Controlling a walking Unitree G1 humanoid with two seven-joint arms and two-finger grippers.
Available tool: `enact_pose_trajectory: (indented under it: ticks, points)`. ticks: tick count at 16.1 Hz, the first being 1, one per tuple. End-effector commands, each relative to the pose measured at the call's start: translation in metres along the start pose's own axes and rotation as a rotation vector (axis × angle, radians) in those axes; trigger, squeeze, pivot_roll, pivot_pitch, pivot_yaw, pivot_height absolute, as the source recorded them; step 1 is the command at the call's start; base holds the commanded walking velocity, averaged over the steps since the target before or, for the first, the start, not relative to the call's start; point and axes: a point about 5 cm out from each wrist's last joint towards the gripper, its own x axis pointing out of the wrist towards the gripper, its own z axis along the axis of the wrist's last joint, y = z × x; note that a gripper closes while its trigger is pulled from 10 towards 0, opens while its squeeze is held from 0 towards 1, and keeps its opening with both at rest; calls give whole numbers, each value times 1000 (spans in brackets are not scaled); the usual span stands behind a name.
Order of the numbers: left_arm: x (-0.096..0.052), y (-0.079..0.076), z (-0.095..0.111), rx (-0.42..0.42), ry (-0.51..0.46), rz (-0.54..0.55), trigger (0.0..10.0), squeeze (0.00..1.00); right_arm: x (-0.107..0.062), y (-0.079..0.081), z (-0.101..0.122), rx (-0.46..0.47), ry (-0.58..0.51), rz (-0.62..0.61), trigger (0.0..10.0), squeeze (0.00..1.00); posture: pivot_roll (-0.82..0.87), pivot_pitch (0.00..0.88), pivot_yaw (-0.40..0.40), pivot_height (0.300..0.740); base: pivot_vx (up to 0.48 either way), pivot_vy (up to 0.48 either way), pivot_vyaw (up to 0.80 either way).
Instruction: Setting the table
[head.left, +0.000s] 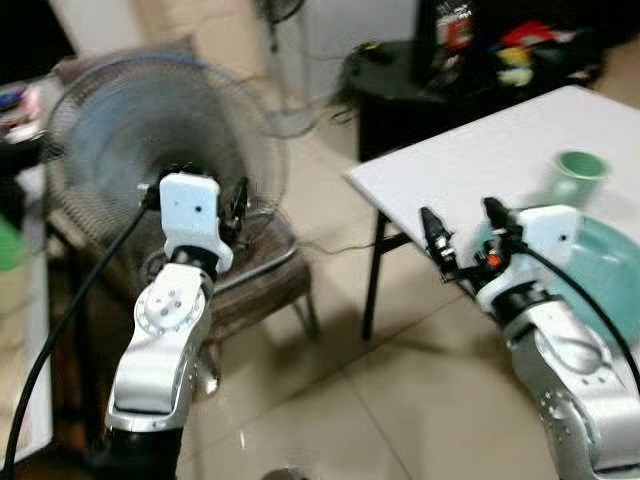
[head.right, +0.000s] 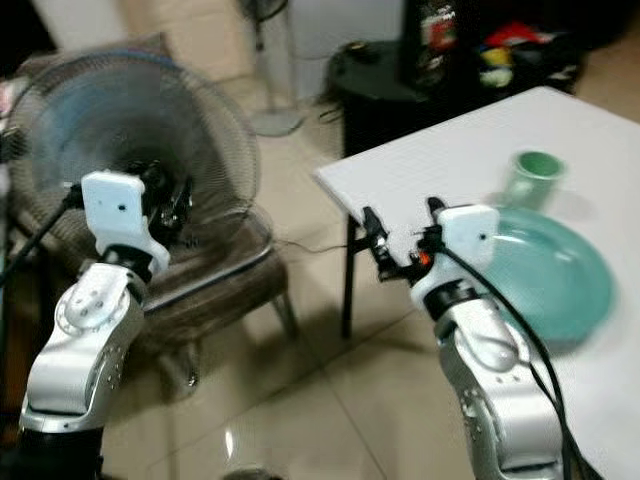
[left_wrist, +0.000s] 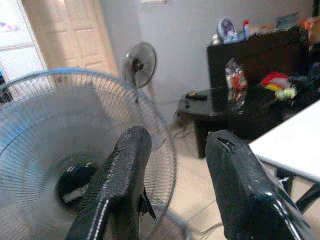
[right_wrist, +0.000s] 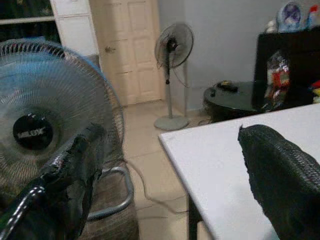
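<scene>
A white table (head.left: 470, 165) stands at the right. Near its front edge lies a teal plate (head.left: 610, 275), and a green cup (head.left: 578, 173) stands upright just behind the plate. My right gripper (head.left: 461, 216) hovers open and holds nothing, by the table's left edge, just left of the plate. The table top (right_wrist: 225, 150) spreads between its two fingers in the right wrist view. My left gripper (head.left: 238, 205) is raised far to the left, away from the table, in front of a fan. It stands open (left_wrist: 175, 185) with nothing between its fingers.
A large blue-rimmed fan (head.left: 150, 140) sits on a padded chair (head.left: 262, 272) at the left. Behind are a black round side table (head.left: 392, 70), a dark cabinet with clutter (left_wrist: 260, 55), a standing fan (right_wrist: 172, 45) and a door (right_wrist: 132, 45). Tiled floor (head.left: 400, 400) lies between chair and table.
</scene>
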Motion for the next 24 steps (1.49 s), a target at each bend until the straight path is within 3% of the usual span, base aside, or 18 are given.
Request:
enact_pose_trajectory:
  ticks: [1, 3, 6, 9, 10, 12, 16, 18, 24]
  points:
    - [-6, 3, -10, 57, 63, -35, 10000, 0, 2, 8, 4, -13, -31, 40, 10000, 1000, 31, 0, 83, 740, 0, 0, 800]
    - [-7, 1, -12, 30, 81, -84, 10000, 0, 3, 7, 3, -22, -35, 35, 10000, 1000, 31, 0, 75, 740, 0, 0, 800]
    - [-5, 0, -8, -13, 68, -68, 10000, 0, 1, 8, 4, -99, -38, 44, 10000, 1000, 27, 0, 67, 740, 0, 0, 800]
    - [-6, -3, -10, -1, 80, -93, 10000, 0, -4, 4, 6, -113, -24, 38, 10000, 1000, 15, 0, 73, 740, 0, 0, 800]
    - [-7, -4, -12, 11, 84, -101, 10000, 0, -7, 2, 6, -158, -20, 44, 10000, 1000, 13, 0, 77, 740, 0, 0, 475]
    - [-8, -3, -13, 16, 91, -115, 10000, 0, -10, -5, -1, -132, 32, 14, 10000, 1000, 15, 0, 82, 740, 0, 0, 644]
    - [-10, -3, -14, 23, 111, -131, 10000, 0, -2, -1, -7, -61, 29, -10, 10000, 1000, 28, 0, 89, 740, 0, 0, 800]
    - [-11, -5, -15, 22, 112, -130, 10000, 0, 1, 0, -8, -90, 22, -2, 10000, 1000, 30, 0, 92, 740, 0, 0, 800]
    - [-11, -2, -13, 35, 114, -142, 10000, 0, 8, 6, -18, -9, 95, 65, 10000, 1000, 26, 0, 96, 740, 0, 0, 800]
